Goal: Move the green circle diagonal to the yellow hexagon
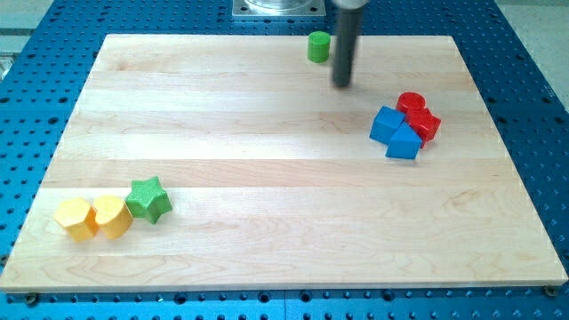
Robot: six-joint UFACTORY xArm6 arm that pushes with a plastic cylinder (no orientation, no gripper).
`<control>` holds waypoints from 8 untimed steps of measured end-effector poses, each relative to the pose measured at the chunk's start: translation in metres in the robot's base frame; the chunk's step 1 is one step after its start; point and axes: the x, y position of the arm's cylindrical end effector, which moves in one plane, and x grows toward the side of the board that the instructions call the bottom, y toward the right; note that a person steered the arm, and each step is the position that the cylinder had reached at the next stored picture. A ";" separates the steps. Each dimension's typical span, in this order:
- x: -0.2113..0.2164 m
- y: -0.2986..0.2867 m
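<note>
The green circle (318, 46) stands near the top edge of the wooden board (284, 258), a little right of centre. The yellow hexagon (75, 219) lies at the bottom left, touching a second yellow block (112, 216) on its right. My tip (342, 84) is just right of and below the green circle, close to it but apart. The rod rises from the tip to the view's top edge.
A green star (148, 200) touches the second yellow block on its right. At the right, two blue blocks (396, 132) and two red blocks (418, 114) sit in one tight cluster. A blue perforated table (533, 53) surrounds the board.
</note>
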 end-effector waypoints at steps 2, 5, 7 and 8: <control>-0.047 -0.030; -0.058 -0.137; -0.056 -0.202; -0.056 -0.252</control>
